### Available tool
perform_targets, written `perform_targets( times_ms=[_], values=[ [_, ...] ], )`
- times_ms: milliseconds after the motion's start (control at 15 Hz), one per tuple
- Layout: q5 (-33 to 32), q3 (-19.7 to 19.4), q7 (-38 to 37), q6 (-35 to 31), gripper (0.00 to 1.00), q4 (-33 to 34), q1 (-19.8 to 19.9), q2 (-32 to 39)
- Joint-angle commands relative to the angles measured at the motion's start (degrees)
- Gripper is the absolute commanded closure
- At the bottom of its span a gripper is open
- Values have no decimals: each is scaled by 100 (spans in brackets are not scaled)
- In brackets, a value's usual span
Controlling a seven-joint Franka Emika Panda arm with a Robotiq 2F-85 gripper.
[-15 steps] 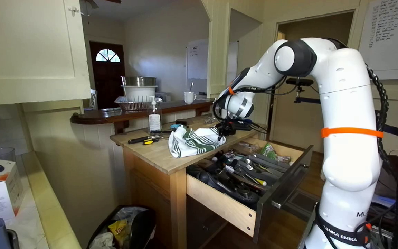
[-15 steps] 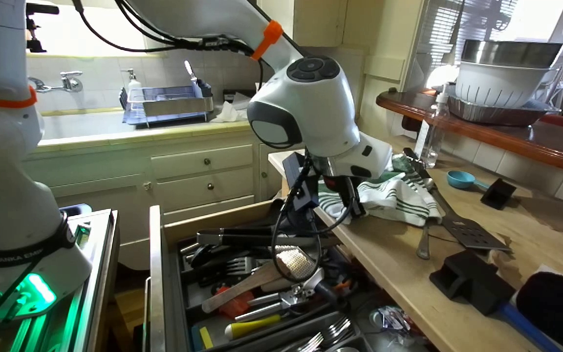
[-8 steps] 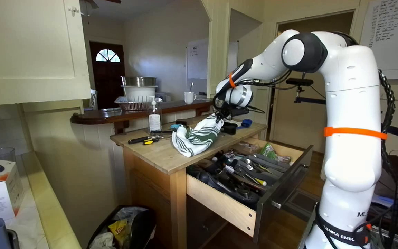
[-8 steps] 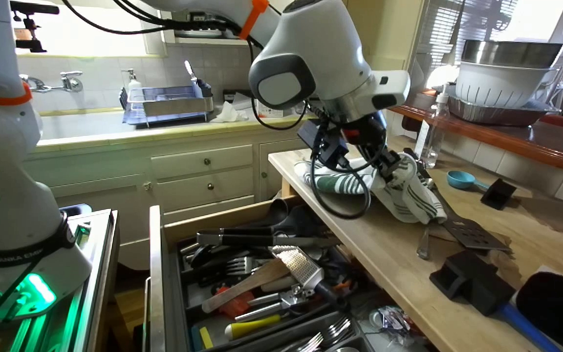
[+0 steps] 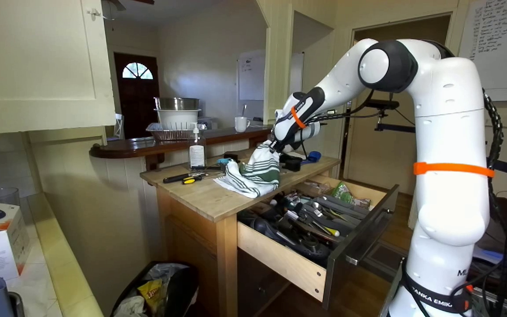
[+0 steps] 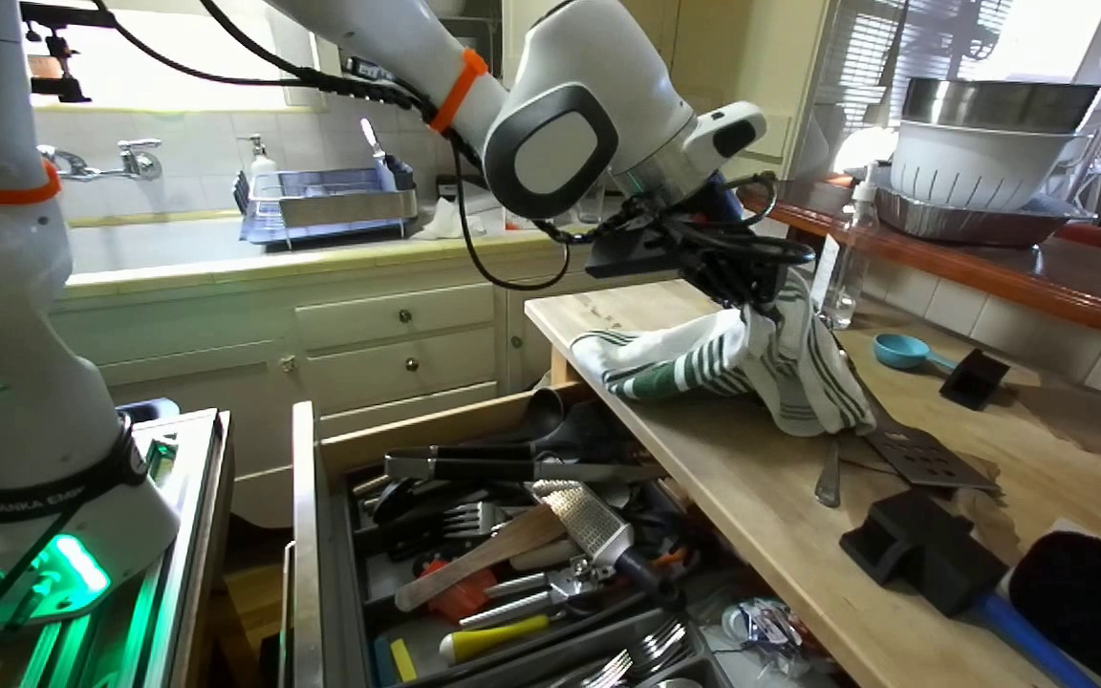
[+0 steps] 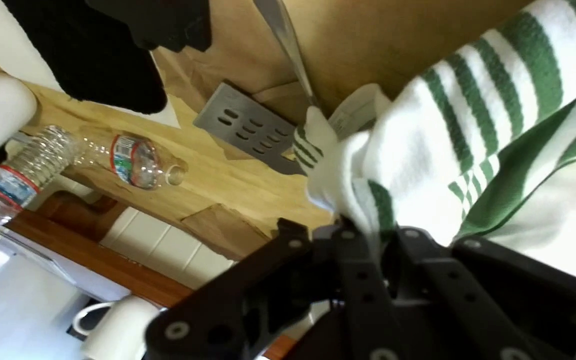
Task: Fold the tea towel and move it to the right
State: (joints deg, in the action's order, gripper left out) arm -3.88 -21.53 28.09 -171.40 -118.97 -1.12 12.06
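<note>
Since the earlier frames, one end of the white, green-striped cloth tea towel (image 6: 699,363) has been raised off the light wooden desk (image 5: 192,198), wrist turned. A fold is pinched in the black two-fingered claw (image 7: 383,237). Bulk is draped below it onto the desk, long axis run out towards the yellow-edged sink counter (image 6: 321,261); gripped end probably to be folded that way. Readable: "FRANKA EMIK…" on the black base band (image 6: 63,499), "Tea" on the white-and-orange cardboard box (image 5: 2,246). Clear plastic bottle (image 7: 133,157): label illegible.

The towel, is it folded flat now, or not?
Not folded flat: in both exterior views the towel lies bunched on the counter, one part held raised in the gripper.
</note>
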Motion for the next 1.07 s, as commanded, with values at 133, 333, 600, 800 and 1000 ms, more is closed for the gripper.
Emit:
perform_targets(
  times_ms=[133, 333, 600, 800, 1000],
  values=[
    [-1206, -320, -428, -180, 98, -703, -863, -25],
    [-1472, -266, -579, -51, 98, -965, -1238, -179],
    [-1425, -81, -550, 104, 98, -1204, -1575, -345],
    [-1597, 732, -574, 332, 98, -1357, -992, -465],
    [-818, 1018, 262, 594, 98, -1552, -1033, -487]
  ],
)
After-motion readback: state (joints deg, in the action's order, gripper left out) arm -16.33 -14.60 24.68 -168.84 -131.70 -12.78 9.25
